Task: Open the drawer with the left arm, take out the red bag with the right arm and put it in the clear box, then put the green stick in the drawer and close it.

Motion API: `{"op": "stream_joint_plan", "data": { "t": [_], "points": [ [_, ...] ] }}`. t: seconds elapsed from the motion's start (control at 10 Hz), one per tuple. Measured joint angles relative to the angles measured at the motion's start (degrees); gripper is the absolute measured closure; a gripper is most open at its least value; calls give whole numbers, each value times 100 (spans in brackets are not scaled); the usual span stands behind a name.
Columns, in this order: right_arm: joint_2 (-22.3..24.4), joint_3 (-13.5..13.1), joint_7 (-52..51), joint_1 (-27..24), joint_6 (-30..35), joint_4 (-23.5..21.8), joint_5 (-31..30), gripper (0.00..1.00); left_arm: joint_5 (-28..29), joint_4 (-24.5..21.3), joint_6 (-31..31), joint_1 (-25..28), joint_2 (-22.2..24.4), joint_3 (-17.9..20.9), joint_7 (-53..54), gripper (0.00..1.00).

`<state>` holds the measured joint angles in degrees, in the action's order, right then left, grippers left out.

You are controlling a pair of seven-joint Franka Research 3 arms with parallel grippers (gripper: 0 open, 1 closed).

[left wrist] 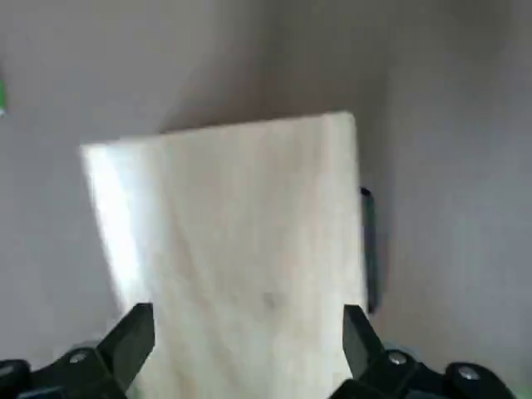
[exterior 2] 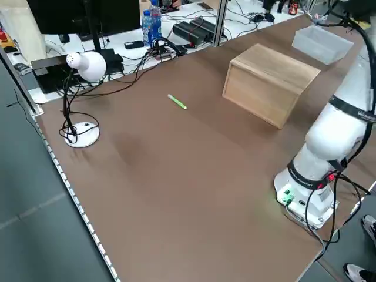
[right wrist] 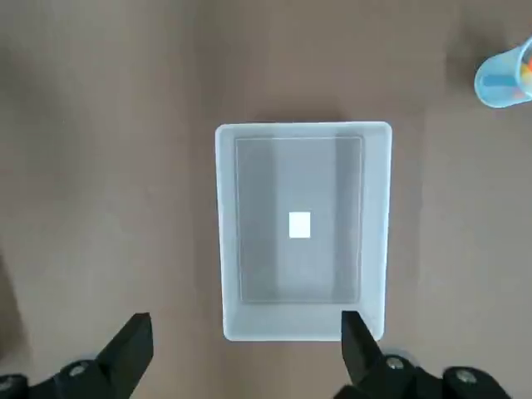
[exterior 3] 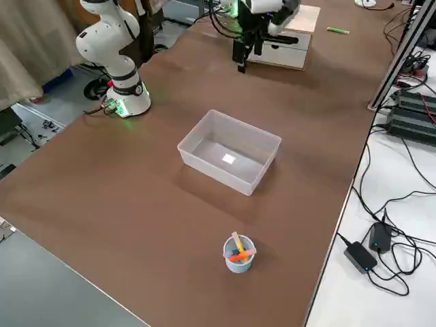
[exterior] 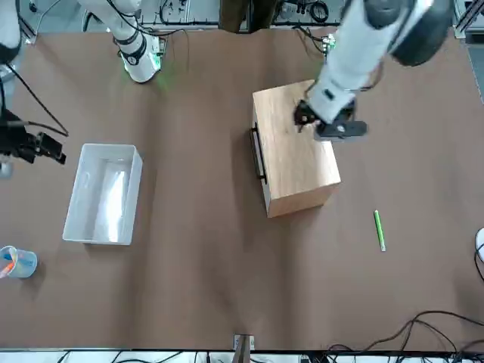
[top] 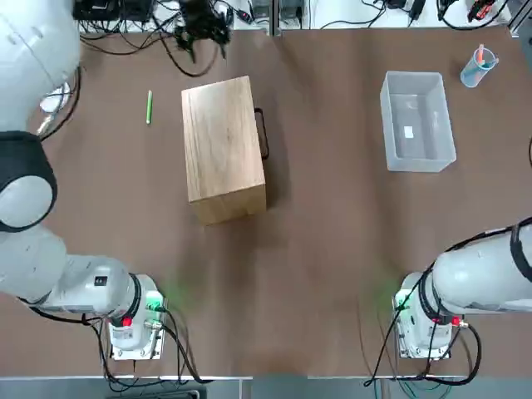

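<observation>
The light-wood cabinet stands left of the table's middle, its drawer pushed in. The dark bar handle faces the clear box, which holds only its white label. My left gripper hovers open above the cabinet top, and the front view shows the left gripper over the cabinet's near end. My right gripper hangs open high over the clear box. The green stick lies on the table on the cabinet's left. The red bag is out of view.
A pale blue cup with orange-pink sticks stands at the far right corner beyond the clear box. Cables and gear crowd the far edge. A white desk lamp sits on the table's left side.
</observation>
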<state>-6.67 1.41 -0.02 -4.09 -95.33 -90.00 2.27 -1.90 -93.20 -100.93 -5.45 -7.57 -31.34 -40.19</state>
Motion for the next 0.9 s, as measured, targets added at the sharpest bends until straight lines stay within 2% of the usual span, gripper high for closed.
{"op": "stream_joint_plan", "data": {
  "t": [0.2,0.5,0.7,0.9],
  "points": [
    [-267,14,17,259,-176,4,120,0,435,198,-310,-670,-601,4,-1078,0],
    [-724,20,63,653,-572,8,118,0,1271,949,-547,-1677,-1888,22,-2480,0],
    [-744,21,64,780,-612,36,112,0,1644,1118,-972,-2034,-2435,30,-3049,0],
    [-749,-11,64,777,-634,46,111,0,1899,1193,-1176,-2106,-2788,32,-3206,0]
  ]
}}
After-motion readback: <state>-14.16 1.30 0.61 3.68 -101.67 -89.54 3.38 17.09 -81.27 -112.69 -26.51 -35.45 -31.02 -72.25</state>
